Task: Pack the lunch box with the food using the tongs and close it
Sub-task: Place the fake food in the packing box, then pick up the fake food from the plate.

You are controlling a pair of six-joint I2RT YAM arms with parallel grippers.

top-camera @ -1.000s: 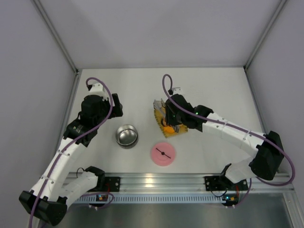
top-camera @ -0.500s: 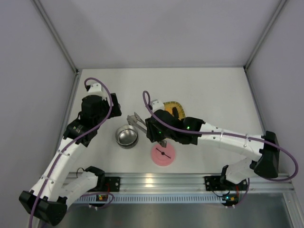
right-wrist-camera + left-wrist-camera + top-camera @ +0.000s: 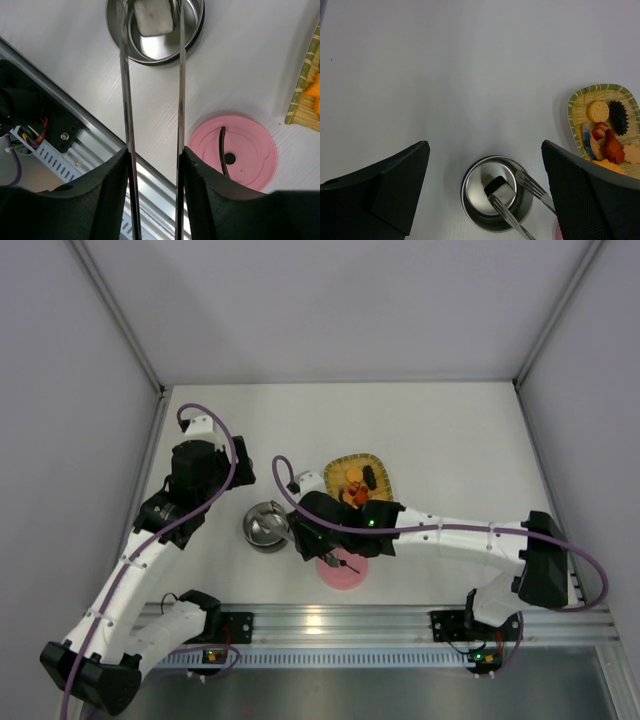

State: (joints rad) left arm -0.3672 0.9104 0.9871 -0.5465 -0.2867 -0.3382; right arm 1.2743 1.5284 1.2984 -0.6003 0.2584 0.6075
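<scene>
The lunch box [image 3: 472, 197], a shiny round steel bowl, stands upright and uncovered. One white, dark-sided block [image 3: 499, 189] lies on its floor. The slim pale tongs [image 3: 180, 90] reach over its rim, tips spread either side of that block. The flat pink lid [image 3: 252, 160], black bar handle up, lies just beside the lunch box. The remaining food [image 3: 607, 142], orange, red and dark, sits clustered farther off.

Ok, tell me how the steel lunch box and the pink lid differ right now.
The lunch box is a deep, shiny steel bowl; the lid is a flat pink disc with a black bar handle. The lunch box holds a white food piece, with the tongs reaching into it; the lid lies bare on the table beside it. Both are round, about equally wide.
</scene>
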